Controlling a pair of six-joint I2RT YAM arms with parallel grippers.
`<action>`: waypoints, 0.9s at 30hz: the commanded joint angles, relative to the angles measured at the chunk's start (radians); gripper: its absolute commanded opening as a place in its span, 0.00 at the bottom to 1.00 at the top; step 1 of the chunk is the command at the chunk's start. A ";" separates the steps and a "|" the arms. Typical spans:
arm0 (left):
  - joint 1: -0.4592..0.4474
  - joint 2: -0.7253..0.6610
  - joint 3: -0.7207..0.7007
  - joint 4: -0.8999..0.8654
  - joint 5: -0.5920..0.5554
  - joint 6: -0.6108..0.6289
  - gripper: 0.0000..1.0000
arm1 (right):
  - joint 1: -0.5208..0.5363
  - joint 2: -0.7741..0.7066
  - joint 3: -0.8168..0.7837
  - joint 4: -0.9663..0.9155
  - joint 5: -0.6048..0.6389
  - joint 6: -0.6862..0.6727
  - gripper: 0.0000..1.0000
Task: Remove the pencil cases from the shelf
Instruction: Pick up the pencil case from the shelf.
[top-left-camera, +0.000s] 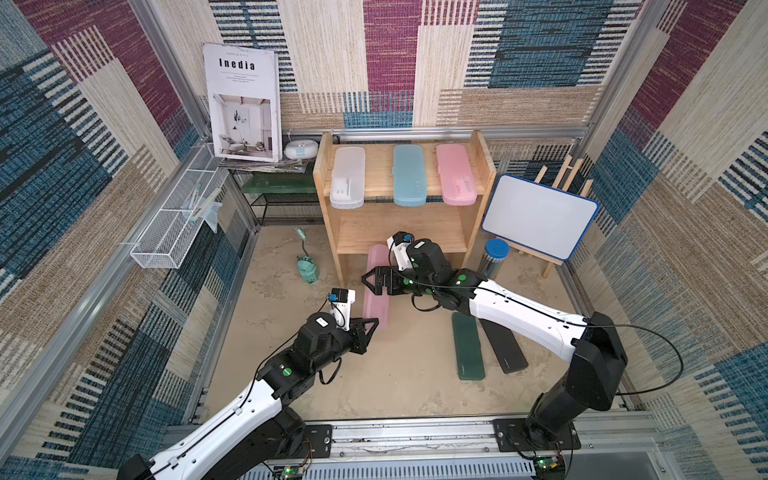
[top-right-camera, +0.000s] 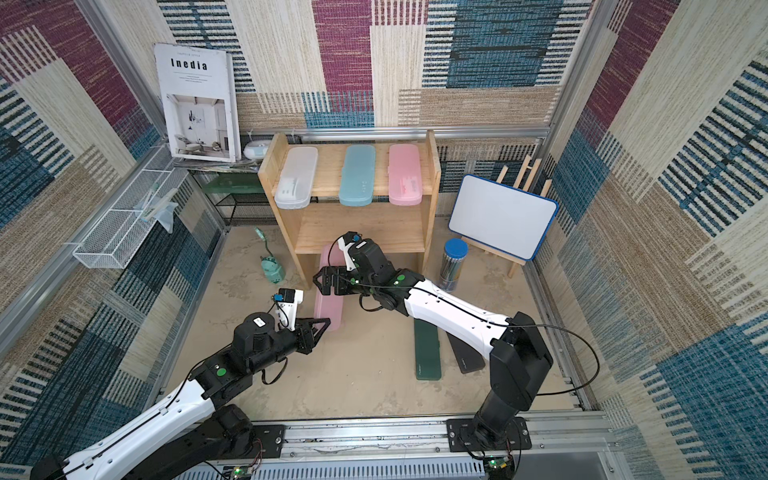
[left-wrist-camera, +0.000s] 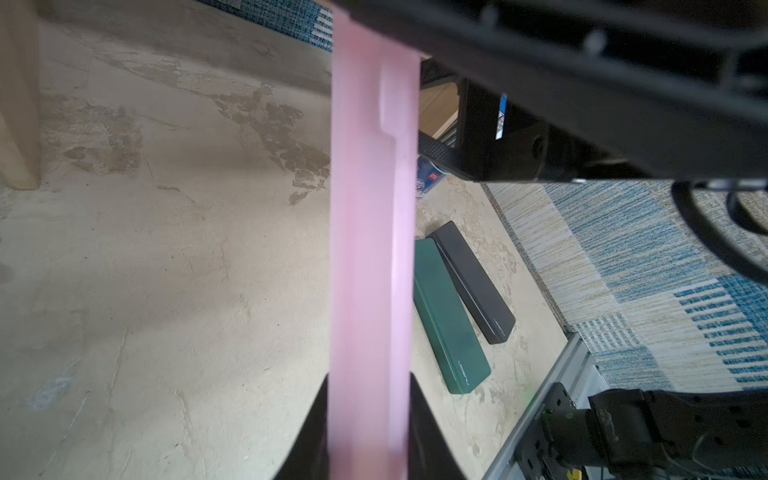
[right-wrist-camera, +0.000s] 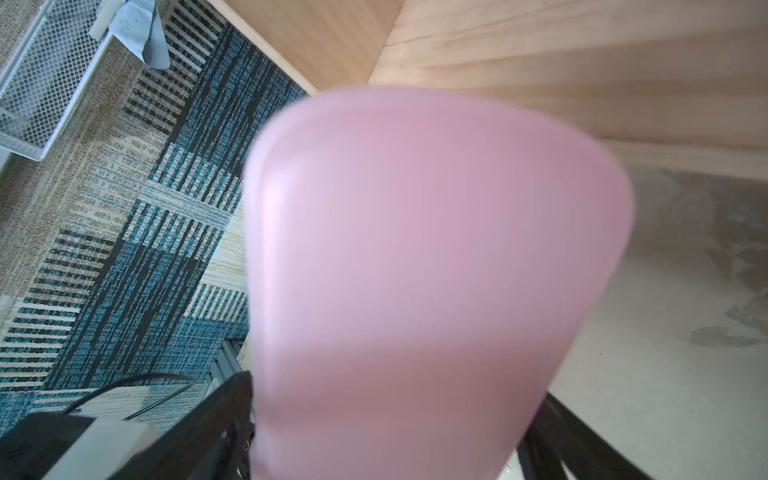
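We find the left gripper (top-left-camera: 373, 325) clamped shut on the near end of one pink pencil case (top-left-camera: 376, 309), taking it across its thin dimension (the left wrist view shows the case edge-on between the fingers). The right gripper (top-left-camera: 371, 283) stands with jaws spread wide astride the same case, farther along it; we cannot tell whether its pads press the sides. The case has its far end at the front edge of the lower tier of the shelf (top-left-camera: 399, 232), and the rest reaches out over the table. On the upper tier the white case (top-left-camera: 348, 176), the blue case (top-left-camera: 409, 174) and the second pink case (top-left-camera: 455, 174) lie side by side, apart, each overhanging the front edge. The green case (top-left-camera: 467, 349) and the black case (top-left-camera: 503, 349) lie side by side on the table, partly under the right arm.
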 joint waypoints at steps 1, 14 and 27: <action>0.001 -0.008 0.012 0.006 0.000 0.031 0.20 | 0.013 0.010 0.002 0.000 -0.001 0.007 0.99; 0.002 -0.037 0.009 -0.033 -0.016 0.051 0.35 | 0.027 -0.009 -0.031 0.028 -0.003 0.017 0.54; 0.012 -0.012 0.127 -0.336 -0.402 0.075 0.74 | 0.026 -0.139 -0.248 -0.292 0.108 0.048 0.55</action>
